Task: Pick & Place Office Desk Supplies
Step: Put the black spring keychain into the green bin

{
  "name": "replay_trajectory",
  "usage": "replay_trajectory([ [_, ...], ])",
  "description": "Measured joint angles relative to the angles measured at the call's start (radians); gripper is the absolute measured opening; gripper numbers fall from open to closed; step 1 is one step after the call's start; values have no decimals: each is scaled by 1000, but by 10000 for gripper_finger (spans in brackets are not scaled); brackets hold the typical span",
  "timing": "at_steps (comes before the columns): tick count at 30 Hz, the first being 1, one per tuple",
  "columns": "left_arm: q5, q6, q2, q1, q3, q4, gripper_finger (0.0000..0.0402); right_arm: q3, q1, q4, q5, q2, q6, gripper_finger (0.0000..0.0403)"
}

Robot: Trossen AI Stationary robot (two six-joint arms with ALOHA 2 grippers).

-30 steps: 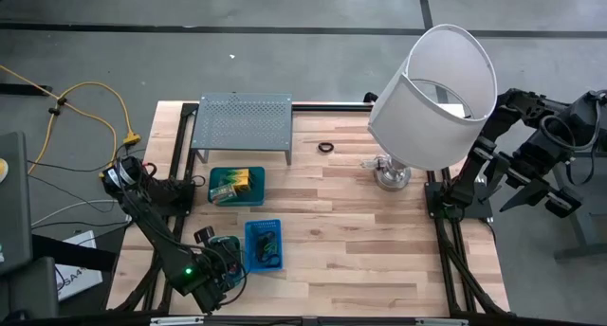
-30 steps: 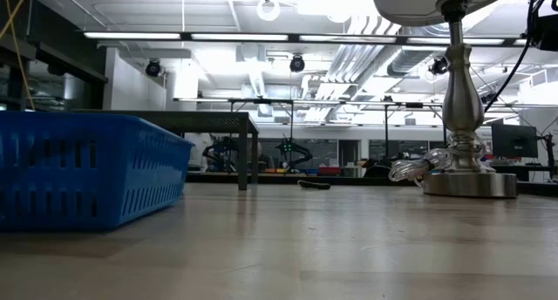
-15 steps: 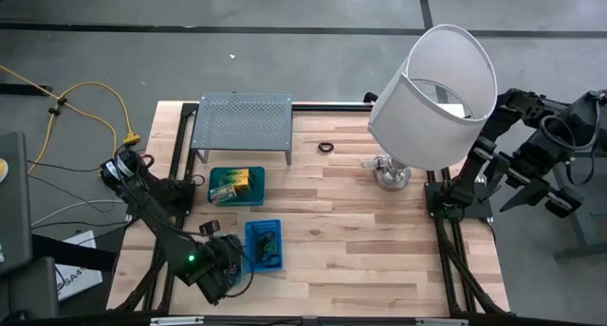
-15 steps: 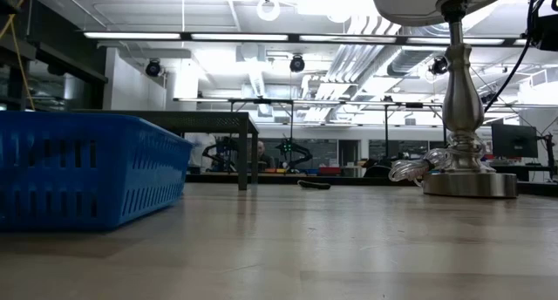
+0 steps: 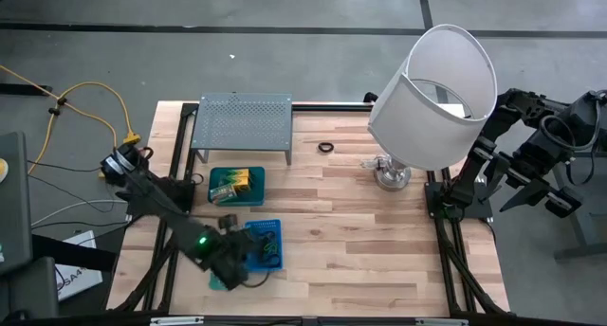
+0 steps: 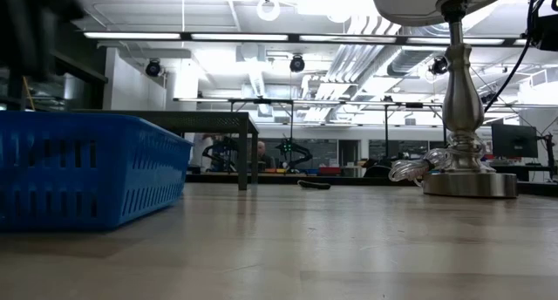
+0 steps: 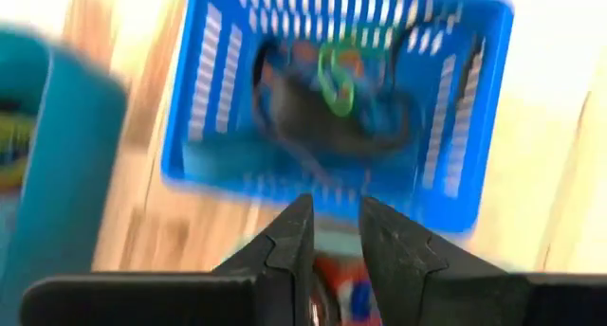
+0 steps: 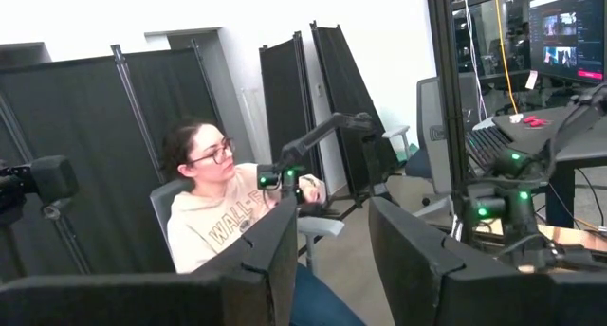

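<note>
The left fingers stand only a narrow gap apart. A small red and blue thing shows through that gap, lying in a green tray below them, though it is too blurred to name. Just ahead of the fingertips lies the blue basket. Its slotted near wall is closest to them, and inside it is a tangle of black loops with a green ring on top. From above, these fingers are at the basket's corner nearest the table's front left, over the table.

Farther out beyond the basket is a teal tray holding yellow-green packets. Beyond that stands the grey perforated rack. A lone black ring lies on the bare wood well away from the left fingers, between the rack and the base of the white-shaded lamp.

The right fingers are parted with a clear gap and hold nothing. Their arm is folded off the table's right edge, well apart from every supply. They point out into the room, where a person sits in a chair.
</note>
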Motion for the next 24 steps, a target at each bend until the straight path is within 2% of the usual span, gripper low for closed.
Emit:
replay_trajectory([
  [12, 130, 417, 19, 326, 1, 242, 82, 0, 0, 0, 0, 0, 0, 120],
  [19, 157, 598, 35, 432, 0, 350, 82, 0, 0, 0, 0, 0, 0, 120],
  [24, 158, 672, 76, 480, 9, 429, 82, 0, 0, 0, 0, 0, 0, 120],
])
